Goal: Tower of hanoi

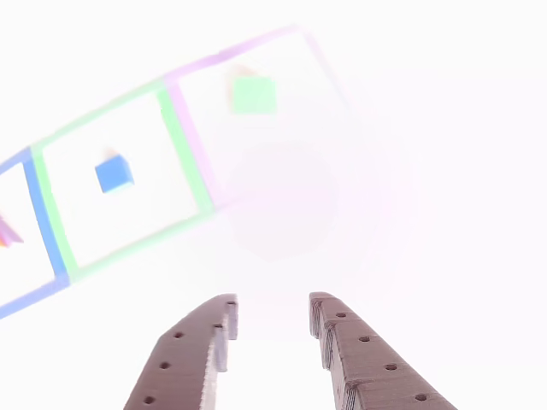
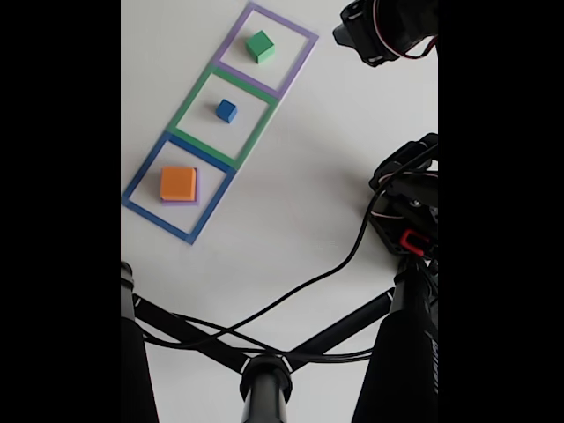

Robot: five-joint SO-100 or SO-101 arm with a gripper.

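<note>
The other view is washed out with glare. My gripper rises from the bottom edge with its two brown fingers apart and nothing between them, well short of the cubes. A green cube sits inside the purple square outline. Alone in the green outline is a small blue cube. In the blue outline, an orange cube rests on a purple cube whose edge peeks out beneath it. In the other view that stack is cut off at the left edge.
The three strip outlines run diagonally across the white table. In the fixed view the arm's dark body and wrist parts stand at the right. A black stand with cables crosses the bottom.
</note>
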